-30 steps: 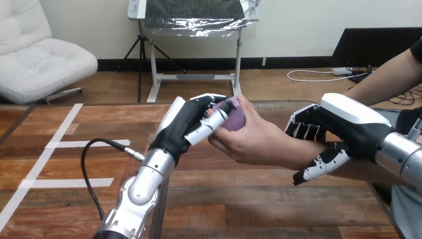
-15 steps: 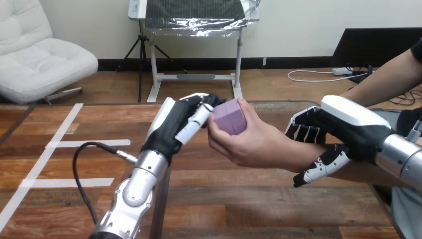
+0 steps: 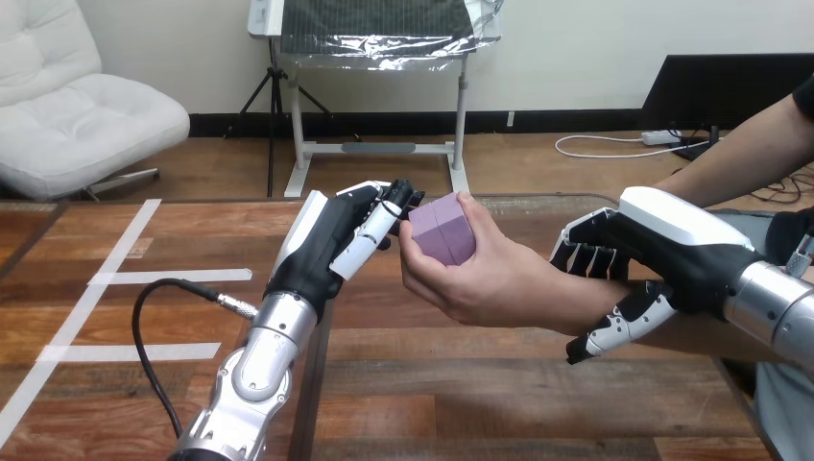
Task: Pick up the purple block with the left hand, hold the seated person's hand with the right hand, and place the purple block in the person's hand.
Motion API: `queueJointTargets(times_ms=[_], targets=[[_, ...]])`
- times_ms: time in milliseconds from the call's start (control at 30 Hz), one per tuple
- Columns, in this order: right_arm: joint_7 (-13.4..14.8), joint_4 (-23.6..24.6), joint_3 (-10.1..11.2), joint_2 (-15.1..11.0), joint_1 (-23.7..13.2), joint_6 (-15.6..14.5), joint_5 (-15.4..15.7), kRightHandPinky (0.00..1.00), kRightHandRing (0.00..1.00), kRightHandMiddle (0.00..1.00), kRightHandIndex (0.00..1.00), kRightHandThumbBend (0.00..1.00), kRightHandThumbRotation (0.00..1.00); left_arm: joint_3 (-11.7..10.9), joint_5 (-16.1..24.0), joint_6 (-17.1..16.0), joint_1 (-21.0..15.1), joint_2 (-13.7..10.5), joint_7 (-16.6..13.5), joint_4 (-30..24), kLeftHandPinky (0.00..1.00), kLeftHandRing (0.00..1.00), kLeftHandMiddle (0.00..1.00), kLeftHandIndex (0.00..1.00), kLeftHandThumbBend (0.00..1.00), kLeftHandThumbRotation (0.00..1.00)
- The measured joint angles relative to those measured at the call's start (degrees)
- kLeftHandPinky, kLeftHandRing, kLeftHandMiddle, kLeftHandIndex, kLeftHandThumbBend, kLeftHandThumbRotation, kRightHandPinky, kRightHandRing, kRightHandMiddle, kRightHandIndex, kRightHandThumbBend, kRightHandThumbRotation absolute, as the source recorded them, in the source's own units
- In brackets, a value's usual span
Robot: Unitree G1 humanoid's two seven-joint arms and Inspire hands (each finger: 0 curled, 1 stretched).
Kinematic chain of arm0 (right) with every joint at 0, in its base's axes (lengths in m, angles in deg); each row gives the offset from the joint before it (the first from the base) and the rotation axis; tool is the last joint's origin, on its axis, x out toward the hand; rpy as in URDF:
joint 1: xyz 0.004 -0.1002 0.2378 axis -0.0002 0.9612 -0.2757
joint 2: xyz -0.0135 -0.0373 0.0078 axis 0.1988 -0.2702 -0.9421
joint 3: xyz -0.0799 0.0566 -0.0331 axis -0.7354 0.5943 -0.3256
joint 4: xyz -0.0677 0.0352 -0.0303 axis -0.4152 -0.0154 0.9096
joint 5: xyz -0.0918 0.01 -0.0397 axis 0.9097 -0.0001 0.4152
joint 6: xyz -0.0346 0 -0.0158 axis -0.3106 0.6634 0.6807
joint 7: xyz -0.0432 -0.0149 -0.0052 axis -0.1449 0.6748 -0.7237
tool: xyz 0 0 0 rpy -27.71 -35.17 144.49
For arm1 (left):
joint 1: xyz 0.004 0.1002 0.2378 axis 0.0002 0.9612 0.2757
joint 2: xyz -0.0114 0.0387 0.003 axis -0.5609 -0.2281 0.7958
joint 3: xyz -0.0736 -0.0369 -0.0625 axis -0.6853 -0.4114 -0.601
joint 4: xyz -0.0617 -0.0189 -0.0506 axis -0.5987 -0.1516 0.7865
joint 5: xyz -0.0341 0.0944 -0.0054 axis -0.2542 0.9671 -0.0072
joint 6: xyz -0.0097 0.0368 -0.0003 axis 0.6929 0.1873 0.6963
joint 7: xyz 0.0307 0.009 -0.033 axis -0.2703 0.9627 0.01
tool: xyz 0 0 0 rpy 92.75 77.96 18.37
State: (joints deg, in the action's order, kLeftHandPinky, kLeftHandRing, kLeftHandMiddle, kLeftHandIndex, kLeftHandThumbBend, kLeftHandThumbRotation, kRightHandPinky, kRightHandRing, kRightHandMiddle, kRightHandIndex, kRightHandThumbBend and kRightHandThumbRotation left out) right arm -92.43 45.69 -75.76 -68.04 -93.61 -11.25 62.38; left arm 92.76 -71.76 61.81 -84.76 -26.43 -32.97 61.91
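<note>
Centre frame, the purple block (image 3: 442,229) sits in the person's hand (image 3: 490,283), gripped between its thumb and fingers; my left hand (image 3: 331,245) is just left of it, fingers loose, holding nothing; at right, my right hand (image 3: 672,245) clasps the person's wrist (image 3: 590,293), fingers above, thumb below.

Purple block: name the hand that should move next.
Left, probably. The purple block sits gripped in the person's hand; the left hand beside it holds nothing and can withdraw. The right hand is curled round the person's wrist, steadying it.
</note>
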Motion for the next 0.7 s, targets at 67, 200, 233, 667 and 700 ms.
queueJointTargets(times_ms=[67, 200, 233, 667, 700], targets=[[0.01, 0.0, 0.0, 0.0, 0.06, 0.08, 0.0, 0.44, 0.49, 0.53, 0.57, 0.87, 0.08, 0.03, 0.03, -0.01, 0.0, 0.01, -0.21, 0.0, 0.62, 0.69, 0.69, 0.69, 0.75, 1.0], [0.03, 0.0, 0.0, 0.0, 0.2, 0.24, 0.0, 0.44, 0.49, 0.53, 0.57, 0.86, 0.08, 0.04, 0.11, -0.12, 0.0, 0.02, -0.57, 0.0, 0.62, 0.69, 0.69, 0.7, 0.81, 1.0], [0.04, 0.0, 0.0, 0.0, 0.23, 0.26, 0.0, 0.44, 0.5, 0.54, 0.57, 0.86, 0.09, 0.04, 0.13, -0.16, 0.0, 0.02, -0.63, 0.0, 0.62, 0.7, 0.69, 0.7, 0.83, 1.0], [0.18, 0.0, 0.02, -0.02, 0.66, 0.74, 0.02, 0.47, 0.55, 0.6, 0.62, 0.86, 0.16, 0.05, -0.31, -1.82, 0.12, 0.12, -0.66, -0.02, 0.66, 0.71, 0.72, 0.72, 0.87, 1.0], [0.24, 0.0, 0.03, -0.04, 0.71, 0.88, 0.03, 0.48, 0.56, 0.61, 0.63, 0.86, 0.17, 0.03, -0.42, -2.02, 0.16, 0.15, -0.64, -0.02, 0.67, 0.72, 0.72, 0.72, 0.87, 1.0]])
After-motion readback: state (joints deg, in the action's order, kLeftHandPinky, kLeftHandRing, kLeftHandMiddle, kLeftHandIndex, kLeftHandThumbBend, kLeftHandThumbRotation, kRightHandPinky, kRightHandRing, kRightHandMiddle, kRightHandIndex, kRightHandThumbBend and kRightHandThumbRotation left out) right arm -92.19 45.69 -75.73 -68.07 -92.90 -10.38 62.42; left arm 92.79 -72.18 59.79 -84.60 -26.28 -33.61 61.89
